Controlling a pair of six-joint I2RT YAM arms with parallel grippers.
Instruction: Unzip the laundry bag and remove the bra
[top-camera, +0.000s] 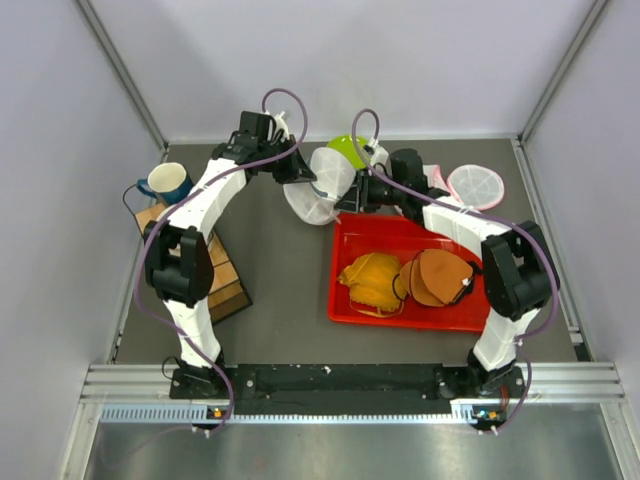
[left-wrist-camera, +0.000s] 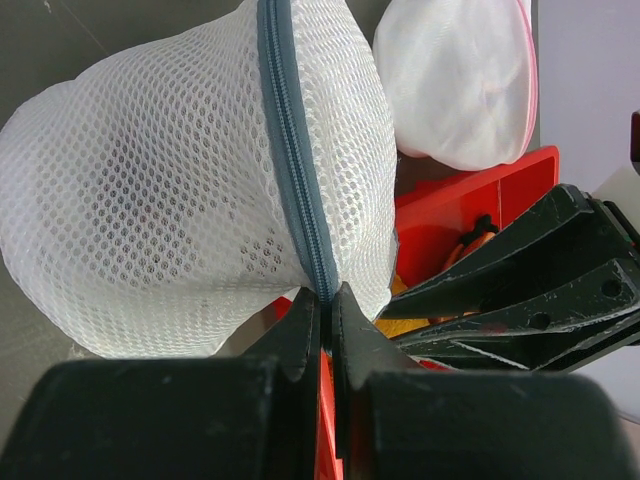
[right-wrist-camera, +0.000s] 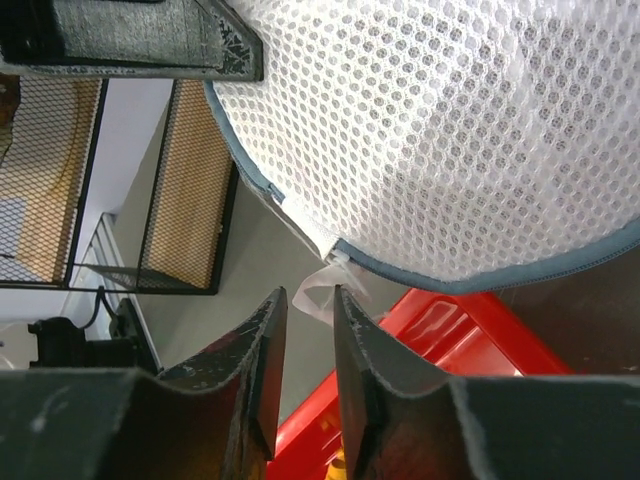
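Observation:
The white mesh laundry bag (top-camera: 320, 188) hangs above the table between both grippers. Its grey zipper band (left-wrist-camera: 295, 150) runs down the bag (left-wrist-camera: 170, 190) in the left wrist view. My left gripper (top-camera: 297, 172) is shut on the lower end of that band (left-wrist-camera: 327, 292). My right gripper (top-camera: 354, 193) is open by a narrow gap. A translucent white pull tab (right-wrist-camera: 318, 293) at the bag's grey seam lies between its tips (right-wrist-camera: 308, 292), not pinched. The bag (right-wrist-camera: 450, 130) fills the top of the right wrist view. I cannot see what is inside it.
A red tray (top-camera: 350, 300) under the right arm holds an orange bra (top-camera: 372, 282) and a brown bra (top-camera: 435, 277). A pink-rimmed mesh bag (top-camera: 476, 186) lies at the back right, a green object (top-camera: 346, 148) behind the bag. A blue mug (top-camera: 168, 182) and a wire rack (top-camera: 222, 280) stand at the left.

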